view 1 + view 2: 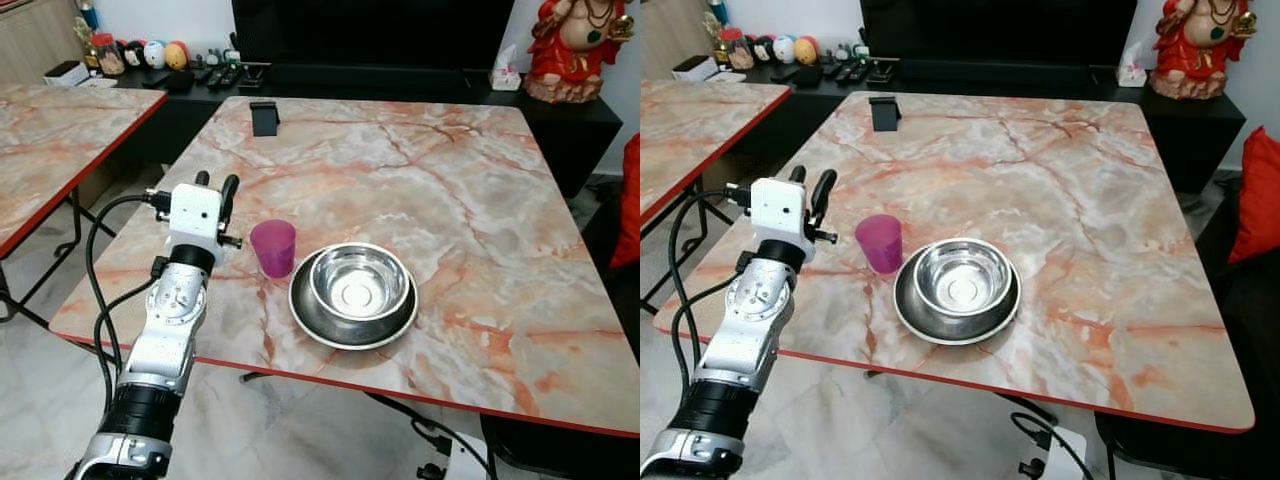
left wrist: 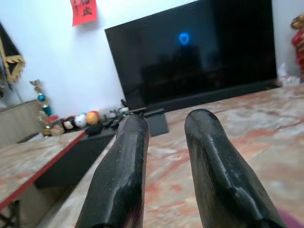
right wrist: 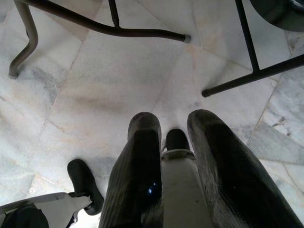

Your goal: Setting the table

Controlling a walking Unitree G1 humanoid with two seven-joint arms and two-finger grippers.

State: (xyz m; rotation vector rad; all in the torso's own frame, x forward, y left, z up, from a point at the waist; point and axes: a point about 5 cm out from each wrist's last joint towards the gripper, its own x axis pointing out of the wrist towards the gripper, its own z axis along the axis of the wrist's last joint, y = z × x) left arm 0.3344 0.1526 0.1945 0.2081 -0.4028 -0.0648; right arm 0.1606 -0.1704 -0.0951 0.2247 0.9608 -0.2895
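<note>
On table (image 1: 480, 200) — one cup (image 1: 273, 247), one bowl (image 1: 360, 282), one plate (image 1: 318, 322).

table (image 1: 420, 180): smooth marble-look top, slight sheen
bowl (image 1: 360, 281): shiny bare metal
plate (image 1: 312, 318): dull dark grey inside, shiny metal rim
cup (image 1: 273, 247): matt purple plastic
my left fingers (image 2: 121, 180): glossy black plastic
floor (image 3: 118, 80): pale polished stone tiles
</note>
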